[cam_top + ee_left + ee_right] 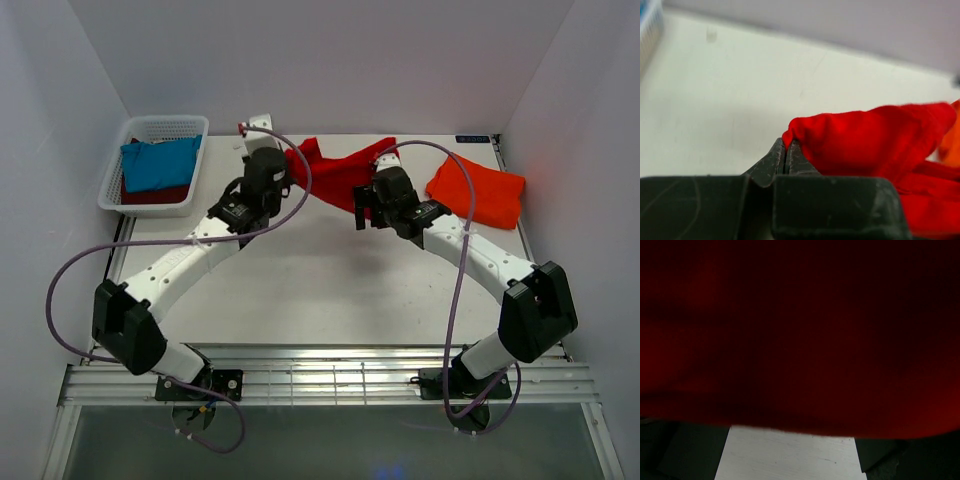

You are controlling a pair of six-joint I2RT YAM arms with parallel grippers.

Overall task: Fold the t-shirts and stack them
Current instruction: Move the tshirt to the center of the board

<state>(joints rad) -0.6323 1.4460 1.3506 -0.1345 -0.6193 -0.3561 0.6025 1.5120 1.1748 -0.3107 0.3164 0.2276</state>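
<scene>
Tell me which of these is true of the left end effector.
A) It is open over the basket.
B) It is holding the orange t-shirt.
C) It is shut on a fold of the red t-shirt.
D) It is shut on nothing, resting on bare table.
C: in the left wrist view, the left end effector has its jaws pressed together on a pinched edge of the red t-shirt.

Plain white walls [320, 60], pale tabletop [330, 290]

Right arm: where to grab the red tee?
Probably the loose lower edge hanging right in front of the open right gripper, approached from the near side, low over the table. The left gripper pinches the red t-shirt's opposite end, so a grip there spreads it.
</scene>
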